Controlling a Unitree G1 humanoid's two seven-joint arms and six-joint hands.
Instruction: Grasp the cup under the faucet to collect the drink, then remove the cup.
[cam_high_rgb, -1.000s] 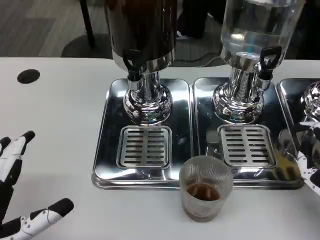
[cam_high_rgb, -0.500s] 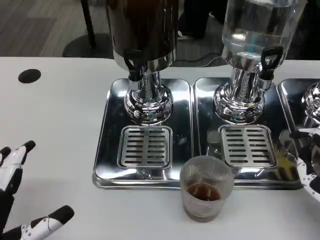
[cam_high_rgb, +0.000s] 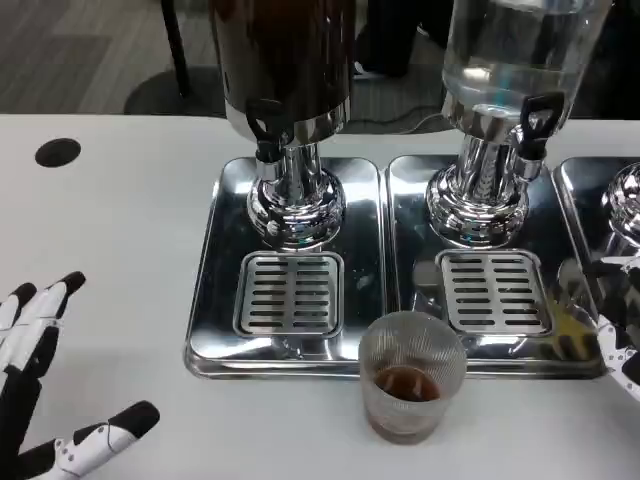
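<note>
Head view. Vs. 0.5 s ago: left hand has shifted slightly up/right, fingers still spread wide, holding nothing; right hand remains at the frame's right edge, finger state cannot be told. Cup, ribbed glass w/ a little brown drink, unmoved: stands on the white table just in front of the steel trays, between the two grilles, not under the dark dispenser's faucet. No legible writing. Clear-liquid dispenser at right; black round mark on table; grey floor behind.
</note>
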